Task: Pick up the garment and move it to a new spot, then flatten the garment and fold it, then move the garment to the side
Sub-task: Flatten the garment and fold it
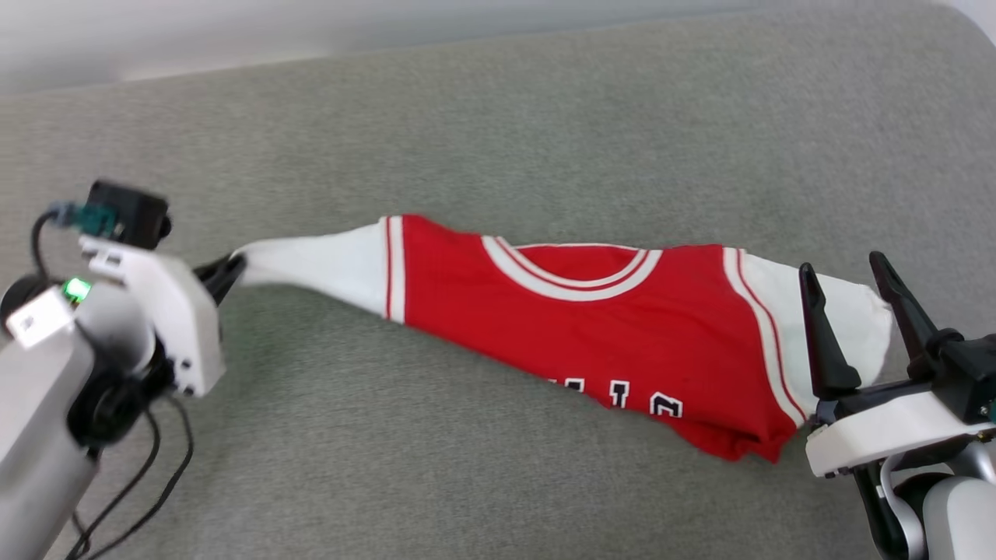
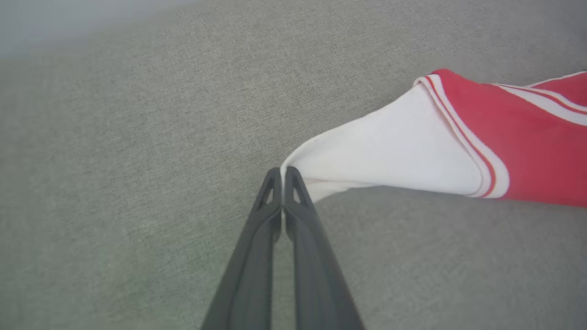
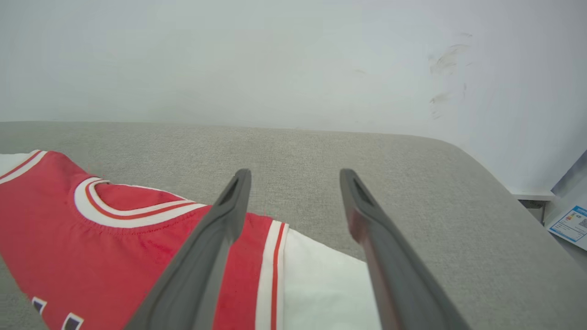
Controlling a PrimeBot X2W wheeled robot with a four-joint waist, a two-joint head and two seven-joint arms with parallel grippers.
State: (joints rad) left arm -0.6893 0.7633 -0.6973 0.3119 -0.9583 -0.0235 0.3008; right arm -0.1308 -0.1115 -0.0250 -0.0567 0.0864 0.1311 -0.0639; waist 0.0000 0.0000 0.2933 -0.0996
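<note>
head view: the shirt (image 1: 591,327) is lying stretched sideways across the grey cushion (image 1: 467,124), bunched into a long band with its collar facing the cushion's far edge and its block letters partly tucked under along the near edge. the left end effector (image 1: 226,272) is sitting at the shirt's left end, closed on the tip of the white sleeve, which is drawing out to a point. the right end effector (image 1: 842,264) is standing open at the shirt's right end, its two dark fingers spread over the other white sleeve; whether they are touching the cloth is not clear.

left wrist view: the left end effector (image 2: 283,172) is pinching the sleeve tip of the shirt (image 2: 390,156), fingers pressed together, with the cushion (image 2: 114,160) lying below.

right wrist view: the right end effector (image 3: 294,173) is gaping wide above the shirt (image 3: 91,243), one finger over the red body, the other beyond the sleeve's edge. a pale wall (image 3: 229,59) is rising behind the shirt.
</note>
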